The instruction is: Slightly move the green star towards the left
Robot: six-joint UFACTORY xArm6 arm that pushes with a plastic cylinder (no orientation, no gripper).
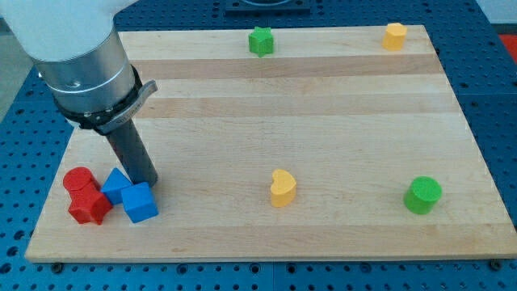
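Green star (260, 40): sat at desk (242, 105) top edge, well apart from tip.
Tip (148, 183): touched blue blocks (140, 202) at view's lower left, beside red blocks (85, 198).
Claw: none, just rod.

A pale wooden board of glued lengthwise planks (323, 121) fills most of the view, its grain running from the view's left to the view's right under even, soft light with only faint shadows. Around it on all sides shows a blue metal bench top dotted with rows of small holes (493, 89). At the view's top edge sits a dark grey fixture (262, 6), only partly visible.
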